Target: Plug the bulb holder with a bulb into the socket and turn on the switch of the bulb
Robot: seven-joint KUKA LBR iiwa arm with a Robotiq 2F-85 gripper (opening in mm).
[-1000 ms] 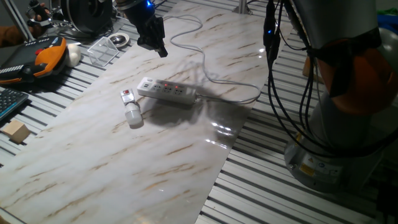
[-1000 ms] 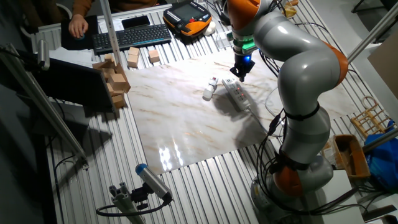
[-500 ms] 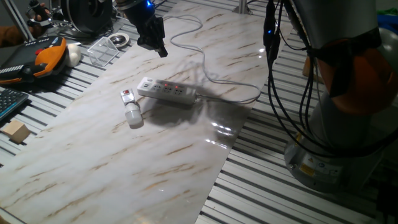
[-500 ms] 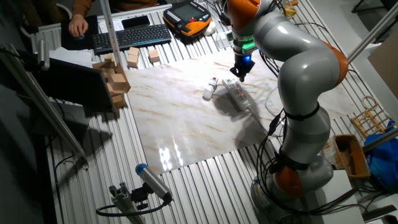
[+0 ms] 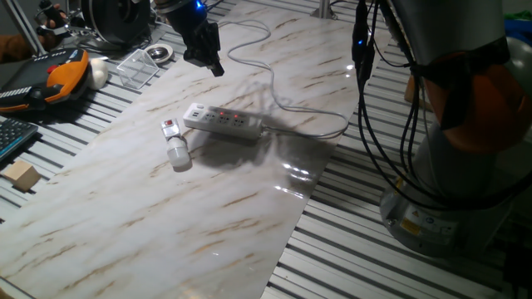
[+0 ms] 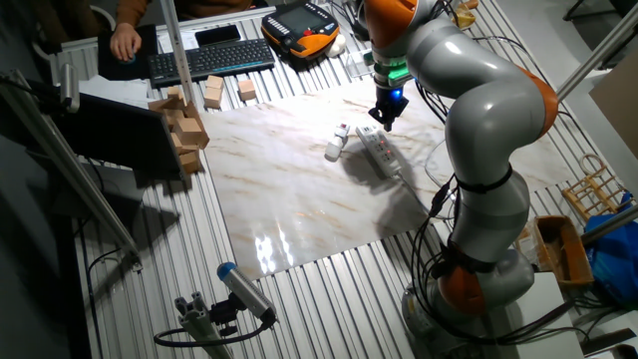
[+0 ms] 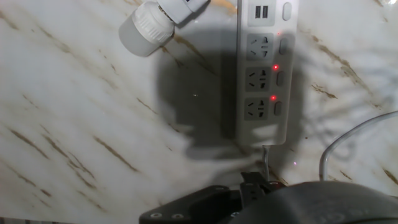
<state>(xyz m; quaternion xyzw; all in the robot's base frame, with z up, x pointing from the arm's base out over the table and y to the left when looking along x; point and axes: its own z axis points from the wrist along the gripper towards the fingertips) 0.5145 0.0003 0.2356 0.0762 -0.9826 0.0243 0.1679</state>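
Pincer [image 5: 214, 68] hangs tilted above the socket [image 5: 222, 121].

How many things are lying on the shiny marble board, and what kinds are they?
Power strips: 1
Bulb holders with a bulb: 1
Total: 2
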